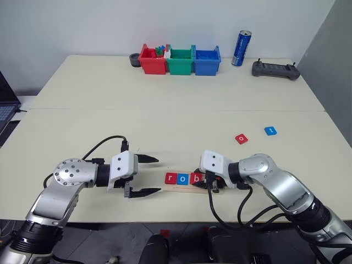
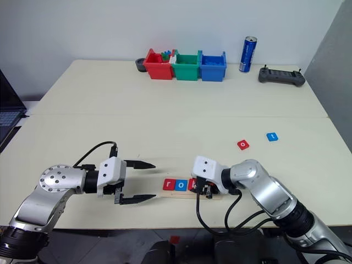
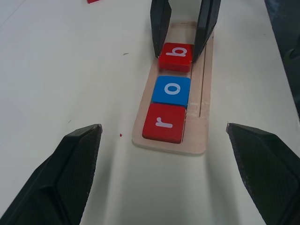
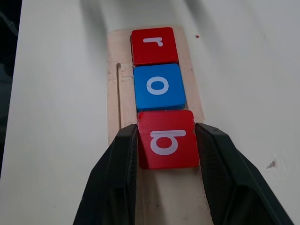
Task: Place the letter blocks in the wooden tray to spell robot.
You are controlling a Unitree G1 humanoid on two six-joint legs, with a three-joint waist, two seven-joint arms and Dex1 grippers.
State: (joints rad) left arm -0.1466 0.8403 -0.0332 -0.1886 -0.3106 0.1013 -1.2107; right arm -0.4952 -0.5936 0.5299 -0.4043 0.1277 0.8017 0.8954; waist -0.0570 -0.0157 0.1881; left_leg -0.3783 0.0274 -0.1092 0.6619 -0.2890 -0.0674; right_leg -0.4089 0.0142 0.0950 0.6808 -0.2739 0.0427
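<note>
Right wrist view shows right gripper clamping red b block; left gripper gapes empty.

Pale table, white wall

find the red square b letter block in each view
Left eye: red square b letter block, low centre.
Right eye, low centre.
Left wrist, between black fingers.
Right wrist, centre.
Landmark: adjoining blue square o letter block.
</note>
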